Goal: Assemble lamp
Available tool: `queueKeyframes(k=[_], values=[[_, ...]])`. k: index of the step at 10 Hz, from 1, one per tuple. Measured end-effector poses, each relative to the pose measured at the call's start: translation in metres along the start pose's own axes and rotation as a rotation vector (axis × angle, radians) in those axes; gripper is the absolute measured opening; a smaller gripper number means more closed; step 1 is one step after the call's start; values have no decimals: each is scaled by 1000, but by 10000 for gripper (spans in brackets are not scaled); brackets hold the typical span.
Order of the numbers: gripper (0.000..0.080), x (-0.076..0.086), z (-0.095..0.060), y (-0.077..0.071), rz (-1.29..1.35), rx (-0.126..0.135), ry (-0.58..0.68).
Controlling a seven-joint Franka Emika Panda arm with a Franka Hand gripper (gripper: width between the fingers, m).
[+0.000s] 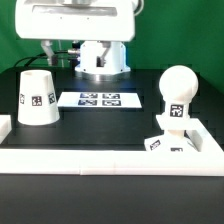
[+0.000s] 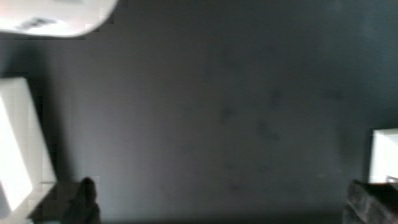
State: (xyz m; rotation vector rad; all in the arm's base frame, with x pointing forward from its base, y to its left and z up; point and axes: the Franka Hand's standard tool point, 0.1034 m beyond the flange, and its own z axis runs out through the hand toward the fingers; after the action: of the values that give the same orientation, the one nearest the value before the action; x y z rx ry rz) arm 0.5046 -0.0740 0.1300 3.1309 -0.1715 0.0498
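Observation:
The white tapered shade [image 1: 38,97] stands wide end down on the black table at the exterior view's left, its tags facing the camera. The round-headed bulb [image 1: 177,92] stands upright at the exterior view's right, over the flat tagged base [image 1: 168,144]; I cannot tell whether they are joined. In the wrist view my gripper [image 2: 224,205] is open and empty, its dark fingertips [image 2: 71,204] far apart above bare dark table. A rounded white part [image 2: 54,14] shows at that view's corner; I cannot tell which part it is. The arm hangs high at the back.
The marker board [image 1: 98,99] lies flat at the middle back. A low white wall [image 1: 110,158] runs along the table's front and sides. The white robot body [image 1: 103,55] stands behind the marker board. White strips [image 2: 15,140] show at the wrist view's edges.

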Motion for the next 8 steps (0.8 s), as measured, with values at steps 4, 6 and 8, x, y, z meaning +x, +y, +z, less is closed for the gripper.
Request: queueKeyframes(k=[4, 6, 8], values=[[698, -14, 5, 32, 57, 0, -11], [698, -14, 6, 31, 53, 0, -14], [698, -14, 6, 31, 53, -1, -15]])
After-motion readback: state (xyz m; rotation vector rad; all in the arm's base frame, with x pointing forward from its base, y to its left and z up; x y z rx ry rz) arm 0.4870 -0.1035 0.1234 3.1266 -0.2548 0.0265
